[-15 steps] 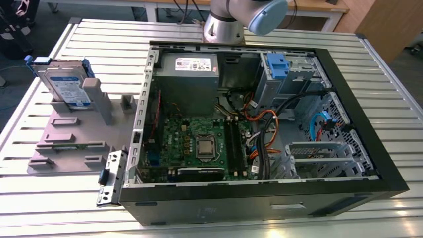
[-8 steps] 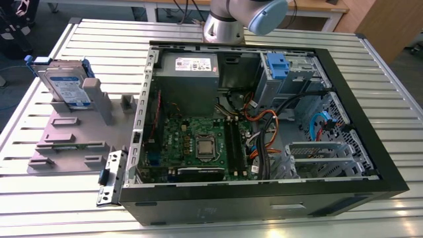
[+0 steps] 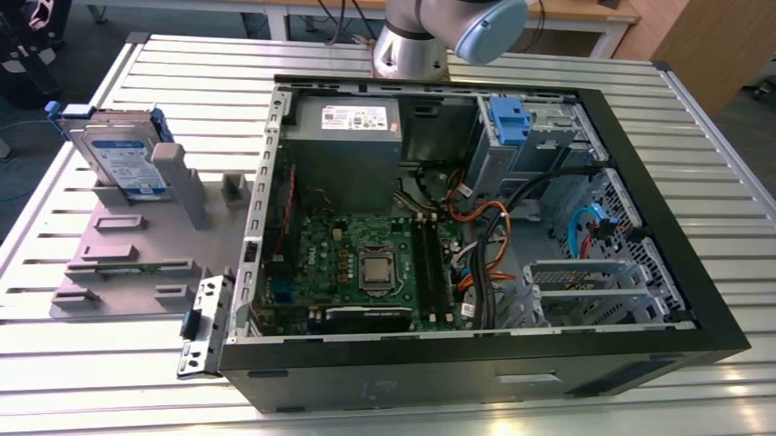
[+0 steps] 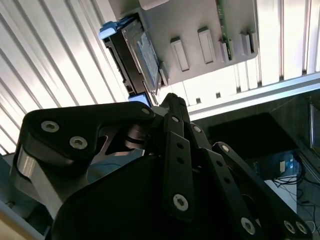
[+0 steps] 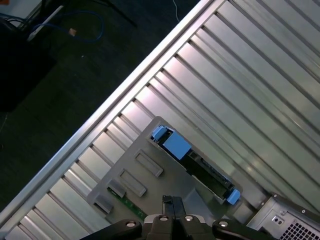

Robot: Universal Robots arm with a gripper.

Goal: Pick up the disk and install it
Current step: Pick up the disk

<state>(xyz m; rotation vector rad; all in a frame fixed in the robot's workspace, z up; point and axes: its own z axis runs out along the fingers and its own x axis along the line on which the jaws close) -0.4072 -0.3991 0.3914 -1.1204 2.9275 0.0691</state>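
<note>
Ribbed aluminium table [image 3: 73,363], flat silver disk [image 3: 124,162]

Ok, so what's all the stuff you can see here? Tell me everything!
table: one, silver slats, under everything.
computer case: one, black, open, on the table.
circuit board: one, green, inside the case.
power supply: one, grey, inside the case, at the end nearest the arm's base.
latch: one, blue, on the grey bay in the case.
cables: several, orange and black, inside the case.
holder: one, grey, on the table, at the exterior view's left of the case.
disk: one, silver with a blue frame, standing on edge in the holder.
robot arm: one, silver with a pale blue cap, behind the case.
pincer: one, black, shut and empty, over the holder near the disk.
</note>
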